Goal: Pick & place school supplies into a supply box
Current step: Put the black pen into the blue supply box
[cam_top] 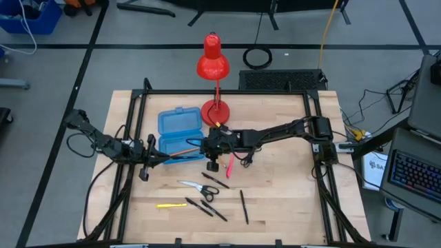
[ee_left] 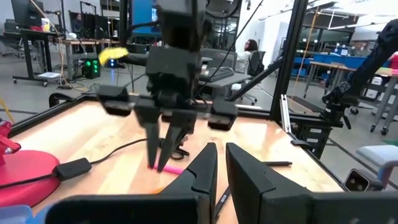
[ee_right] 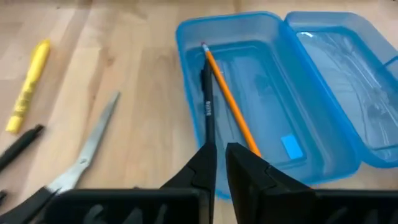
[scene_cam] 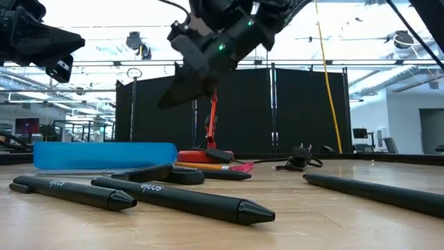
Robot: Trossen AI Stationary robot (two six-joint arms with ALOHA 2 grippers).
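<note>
The blue supply box [cam_top: 180,131] lies open on the table, lid flat beside the base [ee_right: 267,93]. An orange pencil [ee_right: 227,93] and a black pen [ee_right: 207,106] lie in the base. My right gripper [ee_right: 221,155] hangs shut above the box's right end [cam_top: 205,147], raised off the table [scene_cam: 163,104], holding nothing. My left gripper [cam_top: 162,157] waits shut at the box's near left corner [ee_left: 221,162]. On the table lie the scissors [cam_top: 200,187], a yellow marker [cam_top: 171,204], a pink stick [cam_top: 229,167] and several black pens [cam_top: 243,207].
The red desk lamp [cam_top: 213,65] stands just beyond the box, its base [ee_left: 25,168] and black cord close to my right gripper. Black pens [scene_cam: 187,198] lie toward the near edge. A black frame rails the table's sides. Bare wood shows on the right half.
</note>
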